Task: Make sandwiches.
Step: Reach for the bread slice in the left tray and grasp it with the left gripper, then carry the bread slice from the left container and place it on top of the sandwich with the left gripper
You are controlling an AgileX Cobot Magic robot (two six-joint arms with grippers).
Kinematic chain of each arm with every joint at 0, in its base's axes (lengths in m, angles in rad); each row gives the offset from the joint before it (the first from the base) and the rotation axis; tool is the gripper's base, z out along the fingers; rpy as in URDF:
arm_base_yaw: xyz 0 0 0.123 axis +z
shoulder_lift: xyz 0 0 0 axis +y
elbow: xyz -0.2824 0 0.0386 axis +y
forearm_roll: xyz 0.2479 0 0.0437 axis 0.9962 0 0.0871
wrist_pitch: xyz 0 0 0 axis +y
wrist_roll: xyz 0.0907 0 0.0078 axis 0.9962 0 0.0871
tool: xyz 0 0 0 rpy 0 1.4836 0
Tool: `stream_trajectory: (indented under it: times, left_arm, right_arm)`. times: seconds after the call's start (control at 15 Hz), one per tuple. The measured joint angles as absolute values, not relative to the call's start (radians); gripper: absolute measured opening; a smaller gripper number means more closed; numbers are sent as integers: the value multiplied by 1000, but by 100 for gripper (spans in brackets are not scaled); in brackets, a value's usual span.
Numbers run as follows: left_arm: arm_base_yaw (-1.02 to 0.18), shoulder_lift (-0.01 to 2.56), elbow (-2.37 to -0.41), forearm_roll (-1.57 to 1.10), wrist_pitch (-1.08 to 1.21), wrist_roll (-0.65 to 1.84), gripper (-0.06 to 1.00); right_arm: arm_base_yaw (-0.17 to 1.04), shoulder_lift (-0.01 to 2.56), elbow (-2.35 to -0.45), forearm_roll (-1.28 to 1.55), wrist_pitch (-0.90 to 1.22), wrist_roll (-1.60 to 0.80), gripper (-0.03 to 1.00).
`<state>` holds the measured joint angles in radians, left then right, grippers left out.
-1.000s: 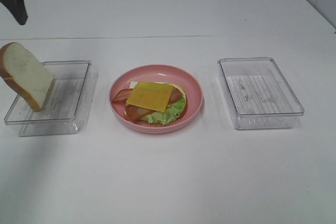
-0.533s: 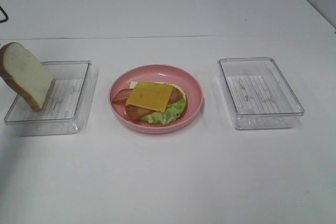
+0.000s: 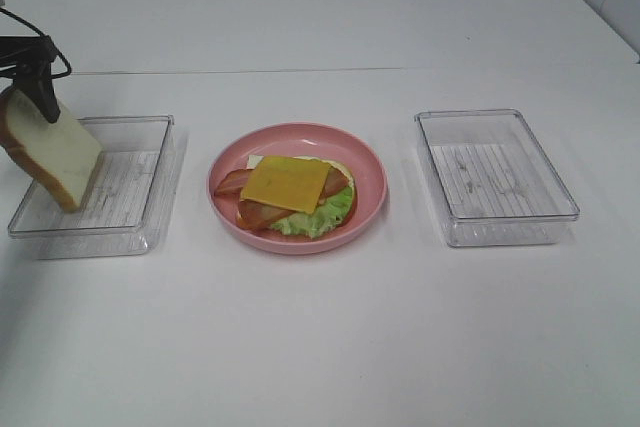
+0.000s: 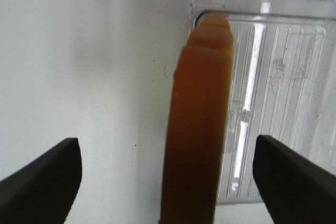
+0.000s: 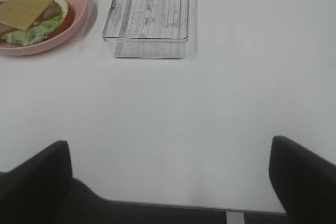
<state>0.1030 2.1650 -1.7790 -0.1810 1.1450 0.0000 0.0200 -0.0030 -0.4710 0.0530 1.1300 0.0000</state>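
Observation:
An open sandwich (image 3: 290, 192) lies on the round pink plate (image 3: 370, 172): white bread, green lettuce, bacon strips and a yellow cheese square on top. It also shows in the right wrist view (image 5: 31, 17). A second thick bread slice (image 3: 55, 152) leans upright at the far-left end of the left clear tray (image 3: 140, 182). My left gripper (image 3: 40, 97) is just above that slice. In the left wrist view it (image 4: 168, 182) is open, its fingers either side of the slice's tan crust (image 4: 199, 129), not touching. My right gripper (image 5: 168, 182) is open and empty over bare table.
An empty clear tray (image 3: 495, 177) stands right of the plate and shows in the right wrist view (image 5: 149, 22). The left tray (image 4: 278, 77) holds only the leaning slice. The table is white, with its front edge in the right wrist view.
My left gripper went out of view at the upper left, then came back lower, down over the leaning bread slice. The plate, sandwich and trays have not moved.

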Motion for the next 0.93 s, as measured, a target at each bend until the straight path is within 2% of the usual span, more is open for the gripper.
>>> stream_trajectory:
  times: [0.27,0.33,0.47,0.93]
  left_arm:
    - [103,2228,-1817,-207,1173,0,66]
    - [103,2233,-1819,-212,1171,0,47]
    - [99,2233,-1844,-252,1180,7,21]
    - [82,2222,-2027,-282,1250,0,19]
  right_arm:
    - [20,-3,-471,53,1130,0,98]
    - [20,-3,-471,53,1130,0,98]
    - [20,-3,-471,53,1130,0,98]
    - [20,-3,-471,53,1130,0,98]
